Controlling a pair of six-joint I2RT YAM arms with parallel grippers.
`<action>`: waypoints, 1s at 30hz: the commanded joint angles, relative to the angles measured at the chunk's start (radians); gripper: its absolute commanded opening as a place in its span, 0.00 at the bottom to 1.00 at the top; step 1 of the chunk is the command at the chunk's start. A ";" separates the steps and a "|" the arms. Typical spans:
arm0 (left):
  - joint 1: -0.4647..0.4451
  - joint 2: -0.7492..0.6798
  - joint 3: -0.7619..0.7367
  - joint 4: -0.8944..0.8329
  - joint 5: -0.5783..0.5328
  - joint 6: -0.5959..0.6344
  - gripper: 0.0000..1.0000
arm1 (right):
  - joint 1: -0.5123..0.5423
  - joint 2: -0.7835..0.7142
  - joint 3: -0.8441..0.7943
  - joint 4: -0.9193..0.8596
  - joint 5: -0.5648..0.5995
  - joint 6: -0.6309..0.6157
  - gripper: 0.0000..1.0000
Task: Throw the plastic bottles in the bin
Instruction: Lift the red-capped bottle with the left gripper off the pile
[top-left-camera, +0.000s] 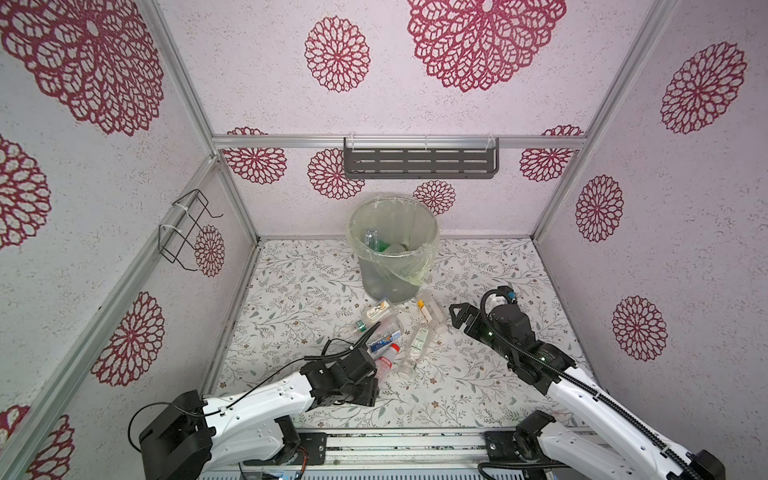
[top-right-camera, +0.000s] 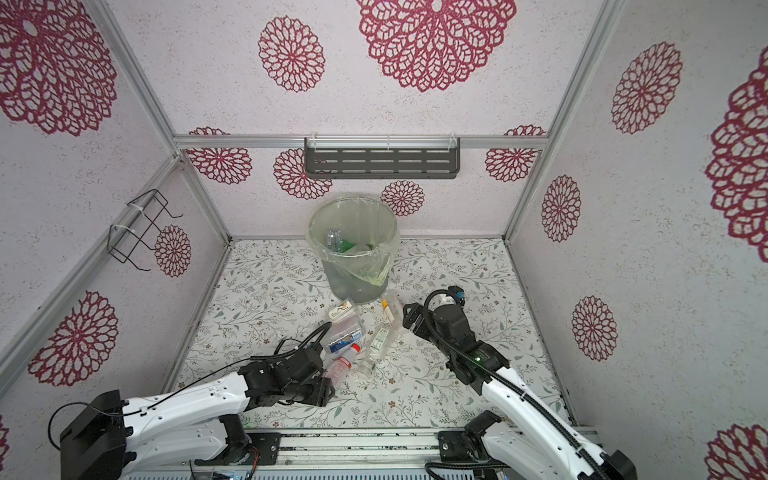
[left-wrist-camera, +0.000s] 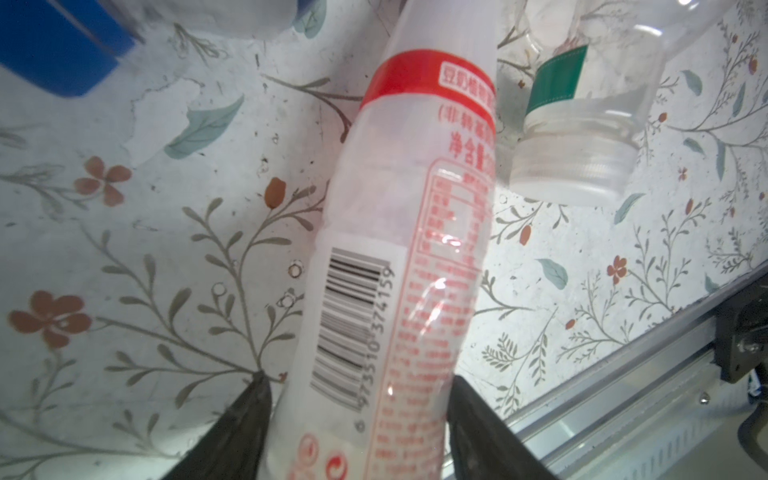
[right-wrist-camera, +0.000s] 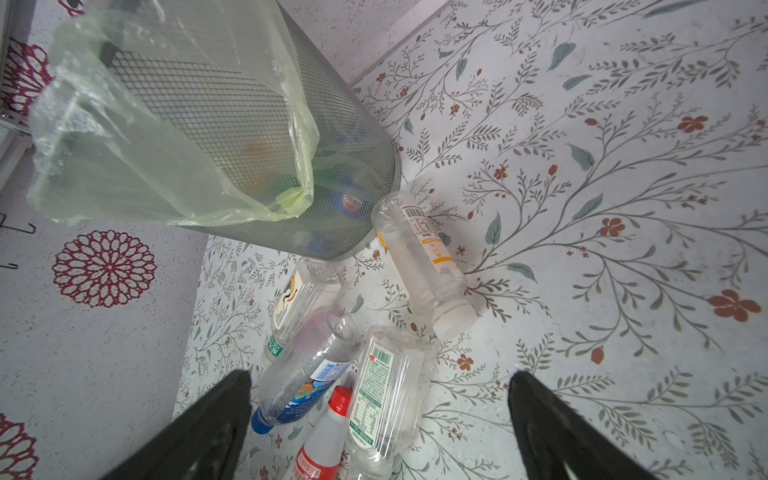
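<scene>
Plastic bottles (top-left-camera: 417, 345) — we see several lying just before the bin (top-left-camera: 390, 270), others inside it | left gripper (left-wrist-camera: 357, 380) closing on red-labelled bottle (left-wrist-camera: 399, 249) | right gripper (right-wrist-camera: 380, 374) wide open — near the bin

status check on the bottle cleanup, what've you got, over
Left end effector closing on red-label bottle; right end effector open, empty. Four more bottles loose before the bin. Blue-label bottle close beside the red-label one's cap.
</scene>
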 joint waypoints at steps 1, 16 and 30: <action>-0.015 0.006 0.023 0.023 -0.024 -0.002 0.61 | -0.003 -0.027 -0.002 0.006 0.020 0.015 0.99; -0.039 -0.088 0.051 0.011 -0.065 -0.034 0.49 | -0.004 -0.088 -0.022 -0.022 0.037 0.024 0.99; -0.034 -0.250 0.092 0.017 -0.119 -0.069 0.47 | -0.004 -0.126 -0.039 -0.040 0.059 0.044 0.99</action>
